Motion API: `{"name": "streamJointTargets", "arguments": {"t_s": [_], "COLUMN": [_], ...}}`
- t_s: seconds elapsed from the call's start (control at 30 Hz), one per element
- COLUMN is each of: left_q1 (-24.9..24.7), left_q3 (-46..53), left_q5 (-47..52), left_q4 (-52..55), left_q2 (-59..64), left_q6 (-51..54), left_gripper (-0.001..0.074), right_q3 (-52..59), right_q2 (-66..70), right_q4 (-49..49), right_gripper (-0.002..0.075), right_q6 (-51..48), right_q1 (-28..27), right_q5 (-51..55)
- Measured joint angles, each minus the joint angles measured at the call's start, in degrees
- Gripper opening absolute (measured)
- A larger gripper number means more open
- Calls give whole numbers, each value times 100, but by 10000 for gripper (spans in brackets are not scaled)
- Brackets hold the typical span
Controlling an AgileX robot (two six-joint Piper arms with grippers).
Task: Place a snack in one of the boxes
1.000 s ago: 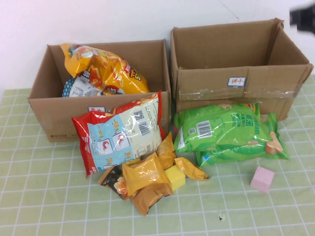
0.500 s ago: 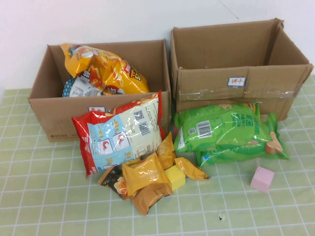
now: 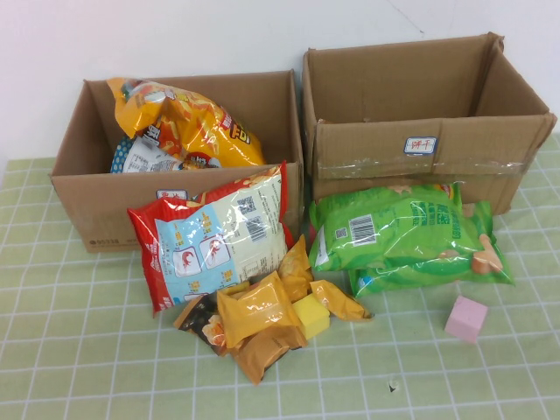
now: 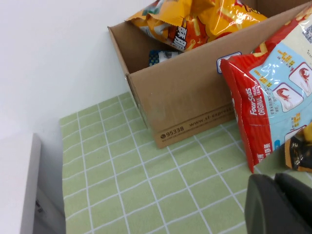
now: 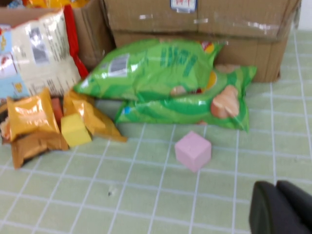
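Neither gripper shows in the high view. The left box (image 3: 96, 206) holds an orange snack bag (image 3: 188, 122). The right box (image 3: 420, 144) looks empty. A red-and-white snack bag (image 3: 219, 236) leans on the left box's front. Two green bags (image 3: 394, 227) lie stacked before the right box. Small orange packets (image 3: 258, 311) lie in a heap at the front. My left gripper (image 4: 274, 179) is shut and empty, high over the mat near the red bag (image 4: 273, 97). My right gripper (image 5: 276, 187) is shut and empty, on the near side of the green bags (image 5: 161, 68).
A yellow block (image 3: 311, 315) lies among the packets and a pink cube (image 3: 465, 318) stands on the green checked mat at the right. A white wall runs behind the boxes. A grey edge (image 4: 29, 195) borders the mat on the left.
A dark part of the right arm at the top right corner of the high view one second ago has left the view. The objects have not moved.
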Motion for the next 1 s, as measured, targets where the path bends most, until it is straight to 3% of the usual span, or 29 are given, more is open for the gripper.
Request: {"name": "streamJointTargets", "arguments": {"t_s": [0.67,0.87,0.93,1.0], "left_q1": [94,1187,1691,2383], "left_q3": [283,575,736,1053], "left_q5": [-91,-67,-286,-967], "left_q4": [-79,-1418,-2041,-3174], "left_q2": [-70,-272,-382,-480], "left_q6": [-10,228,955,2463], "left_gripper": [-1,-1,-1,-1], "right_q3": [440,440,440,440], "right_q2": [-24,-24,-24,-24], "right_q4": [12,12,12,25], "right_gripper": [4,3,3,2], "right_q6": [-9,-9,-9,-9], "right_q1": [0,0,0,0], "right_q5": [345,358,358,358]}}
